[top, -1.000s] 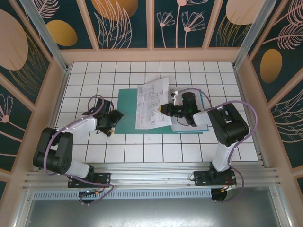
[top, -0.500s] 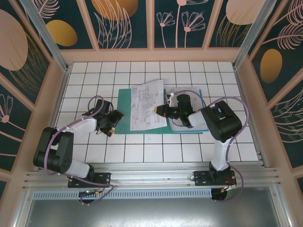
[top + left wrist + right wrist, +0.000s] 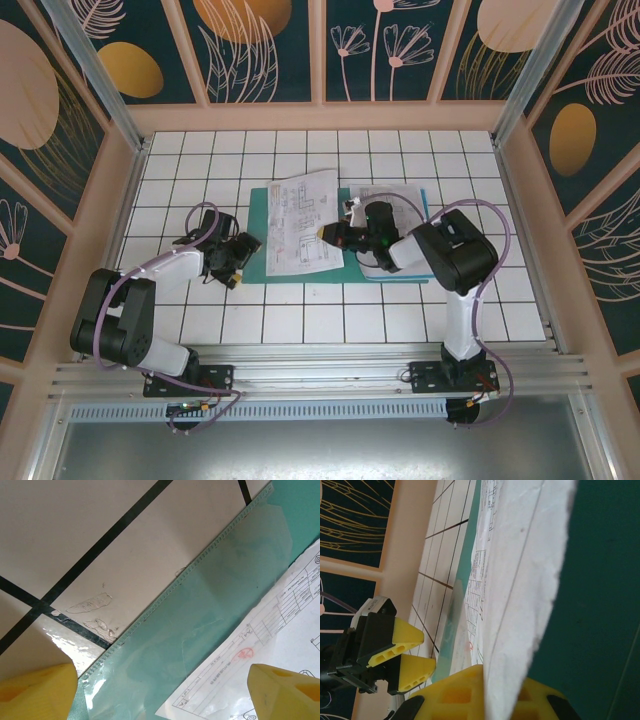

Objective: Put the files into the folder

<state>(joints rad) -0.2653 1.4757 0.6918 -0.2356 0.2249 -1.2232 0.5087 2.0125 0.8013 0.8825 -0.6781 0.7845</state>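
The files (image 3: 300, 218) are mid-transfer. Your right claw (image 3: 325, 232) is clenched on the right edge of one printed sheet. That sheet slants across the open folder (image 3: 258, 232) in the middle of the tabletop (image 3: 200, 170). More paper (image 3: 398, 192) lies to the right, under the right arm. Your left claw (image 3: 240, 255) hangs released just beside the folder's left edge, grasping nothing.

I judge this to be the placing step. Next you need to square the sheet to the cover, then let go. Mind two edges: the sheet's far corner pokes past the folder's far edge, and its near-left corner sits close to the clear sleeve edge (image 3: 165, 595). You have bare tiles left, far and near for moving.
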